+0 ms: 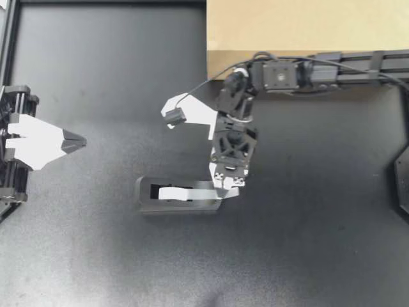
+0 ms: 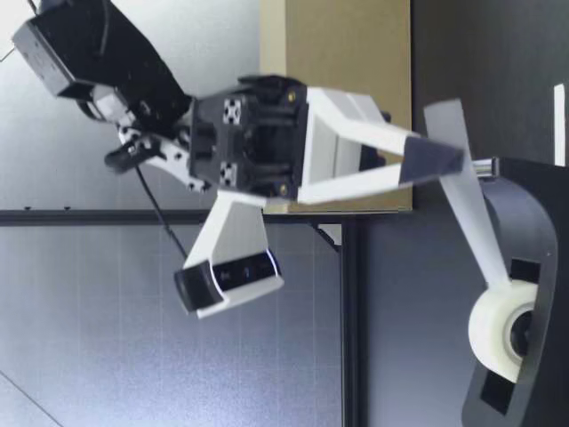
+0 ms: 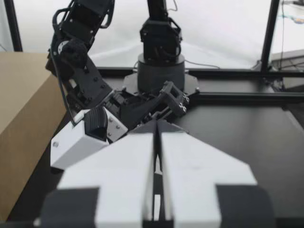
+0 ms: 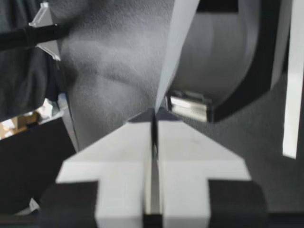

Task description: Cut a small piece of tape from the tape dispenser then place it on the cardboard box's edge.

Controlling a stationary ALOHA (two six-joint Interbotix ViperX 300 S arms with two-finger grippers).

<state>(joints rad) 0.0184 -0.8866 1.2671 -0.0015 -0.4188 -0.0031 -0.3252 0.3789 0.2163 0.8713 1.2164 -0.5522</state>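
Between my right gripper's (image 1: 229,187) pressed-together fingers: a pinched tape strip (image 2: 477,222).
It runs from the tape dispenser's (image 1: 176,195) roll (image 2: 498,329) just beneath; from above most of it shows. My left gripper (image 1: 82,142), closed and empty, sits well apart; the cardboard box (image 1: 300,25) behind is cut off.

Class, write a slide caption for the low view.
My right end effector pinches a tape strip stretched up from the dispenser.

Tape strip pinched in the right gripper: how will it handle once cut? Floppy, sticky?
Likely floppy: the tape strip is thin and looks straight only while taut between my right gripper and the roll. Probably very light for its length, so once cut it may curl, droop or cling to the gripper.
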